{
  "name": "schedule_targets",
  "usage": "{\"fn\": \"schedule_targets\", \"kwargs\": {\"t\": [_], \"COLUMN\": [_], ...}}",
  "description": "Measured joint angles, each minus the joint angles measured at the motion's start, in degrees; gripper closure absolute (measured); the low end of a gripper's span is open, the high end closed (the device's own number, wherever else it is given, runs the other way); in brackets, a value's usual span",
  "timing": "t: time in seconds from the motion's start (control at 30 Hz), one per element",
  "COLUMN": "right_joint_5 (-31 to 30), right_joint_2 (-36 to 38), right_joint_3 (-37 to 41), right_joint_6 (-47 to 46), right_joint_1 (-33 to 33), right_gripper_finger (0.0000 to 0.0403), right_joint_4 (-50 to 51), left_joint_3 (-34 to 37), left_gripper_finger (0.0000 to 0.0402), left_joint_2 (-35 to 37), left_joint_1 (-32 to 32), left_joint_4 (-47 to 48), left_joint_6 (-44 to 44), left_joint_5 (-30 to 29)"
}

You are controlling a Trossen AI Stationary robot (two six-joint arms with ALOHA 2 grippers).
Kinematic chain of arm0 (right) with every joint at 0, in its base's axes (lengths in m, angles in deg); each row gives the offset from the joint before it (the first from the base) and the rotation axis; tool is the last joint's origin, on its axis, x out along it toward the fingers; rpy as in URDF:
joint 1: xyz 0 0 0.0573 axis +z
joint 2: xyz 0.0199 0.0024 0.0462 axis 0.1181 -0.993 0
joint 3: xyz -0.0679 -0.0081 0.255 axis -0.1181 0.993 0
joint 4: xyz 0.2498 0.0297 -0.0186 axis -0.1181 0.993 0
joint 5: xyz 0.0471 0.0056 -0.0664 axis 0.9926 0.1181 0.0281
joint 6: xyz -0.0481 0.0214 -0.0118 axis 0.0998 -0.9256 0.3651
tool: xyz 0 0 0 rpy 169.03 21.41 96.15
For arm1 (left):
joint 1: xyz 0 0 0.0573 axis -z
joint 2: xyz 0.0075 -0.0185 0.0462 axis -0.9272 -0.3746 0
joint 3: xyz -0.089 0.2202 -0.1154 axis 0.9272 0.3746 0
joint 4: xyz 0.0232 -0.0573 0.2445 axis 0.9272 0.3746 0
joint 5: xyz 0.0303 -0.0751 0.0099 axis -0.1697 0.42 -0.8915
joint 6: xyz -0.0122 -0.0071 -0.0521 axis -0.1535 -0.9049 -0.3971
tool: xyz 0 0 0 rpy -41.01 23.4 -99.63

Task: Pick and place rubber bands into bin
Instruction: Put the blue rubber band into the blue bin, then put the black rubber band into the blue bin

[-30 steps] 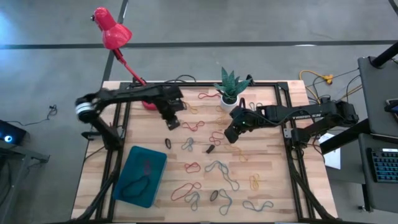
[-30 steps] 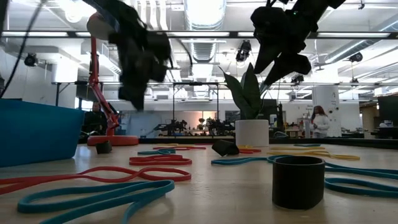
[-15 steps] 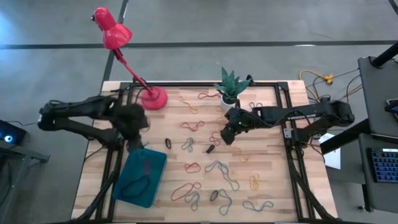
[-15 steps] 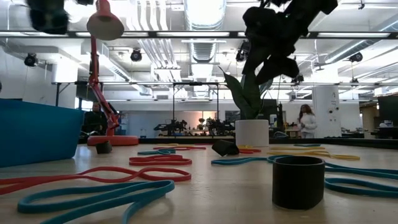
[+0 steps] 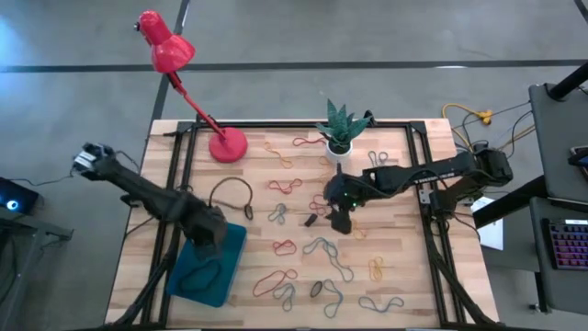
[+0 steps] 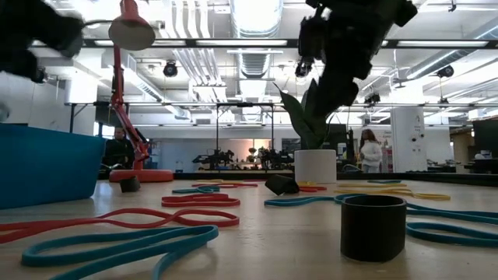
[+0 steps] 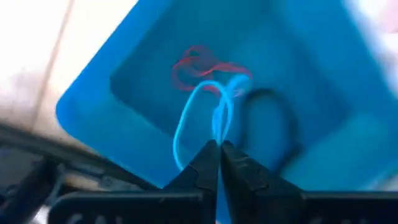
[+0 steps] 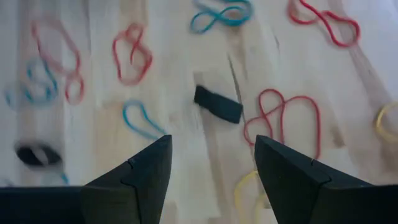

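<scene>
The teal bin sits at the table's near left; a red band and a dark band lie inside it. My left gripper hovers over the bin's far end, shut on a light-blue rubber band. Several loose rubber bands, such as a red one and a blue one, lie flat on the wood. My right gripper is open above the table's middle, over a short black band and touching nothing. My left gripper pinches the light-blue rubber band at one end between its two fingertips, pointing down from above. The loop hangs slack below the fingers over the bin's inside; whether its lower end touches the bin floor, I cannot tell.
The red lamp's base and the white plant pot stand along the far edge. A black cable loop of my left arm hangs in the air just beyond the bin. A thick black ring stands near the low camera. Black frame rails run along the table's sides.
My left arm has swung fast from beside the lamp's base toward the table's near-left, ending over the bin. My right gripper has moved a little toward the near edge and left, over the short black band.
</scene>
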Motion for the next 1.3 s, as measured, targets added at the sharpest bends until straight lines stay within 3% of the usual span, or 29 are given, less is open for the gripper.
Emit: {"fn": "schedule_targets", "kwargs": {"t": [0.13, 0.27, 0.5, 0.67, 0.9, 1.3], "right_joint_5": [-0.7, -1.6, -1.97, -2.98, -3.28, -3.4], "right_joint_2": [-0.28, -2.12, -11.89, -19.24, -23.89, -28.94], "right_joint_3": [-0.02, -0.19, -5.67, -12.53, -16.74, -16.73], "right_joint_6": [13.67, 23.23, 33.86, 34.8, 36.6, 37.7], "right_joint_1": [1.65, 2.58, 3.86, 3.71, 3.49, 3.38], "right_gripper_finger": [0.0188, 0.0188, 0.0179, 0.017, 0.0172, 0.018], "right_joint_4": [-0.22, -0.49, -0.35, 1.02, 6.73, 4.01], "left_joint_3": [1.13, 0.43, -1.06, -2.25, -6.03, -9.94], "left_gripper_finger": [0.0385, 0.0336, 0.0232, 0.0187, 0.0178, 0.0178], "left_joint_2": [-4.2, -6.27, -6.35, -3.12, 1.41, 6.85], "left_joint_1": [3.54, 4.53, 4.55, 4.57, 4.6, 4.55], "left_joint_4": [-1.61, -7.8, -9.26, -9.26, -9.58, -9.62], "left_joint_6": [0.17, 0.12, -1.39, -1.54, -2.92, -4.75], "left_joint_5": [-3.15, -4.18, -3.96, -1.4, -1.31, -4.61]}}
